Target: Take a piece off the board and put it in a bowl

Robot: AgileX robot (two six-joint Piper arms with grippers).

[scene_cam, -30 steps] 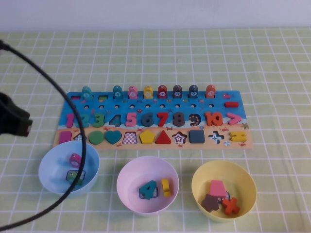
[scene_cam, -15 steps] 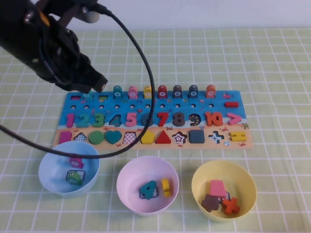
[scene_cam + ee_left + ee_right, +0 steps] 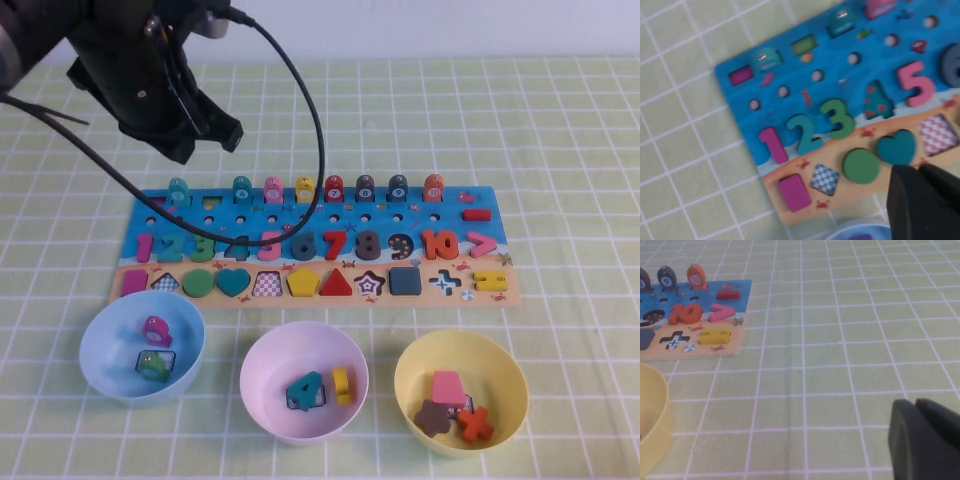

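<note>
The pale pink-lilac bowl (image 3: 304, 381) sits nearest, just before the puzzle board (image 3: 320, 247), holding a teal "4" (image 3: 305, 390) and a yellow piece. The green "3" (image 3: 204, 247) lies in its slot on the board. Beyond the board's far left corner hangs the left gripper (image 3: 195, 140), fingers together. The right gripper (image 3: 925, 440), also closed, hovers over bare tablecloth right of the board.

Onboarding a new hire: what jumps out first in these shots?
The black left arm looms over the board's far left corner, its left gripper with fingers together above the green 3, which sits in its slot. Nearer the robot are three bowls; the pink bowl holds a teal 4. The right gripper idles over bare cloth.
</note>
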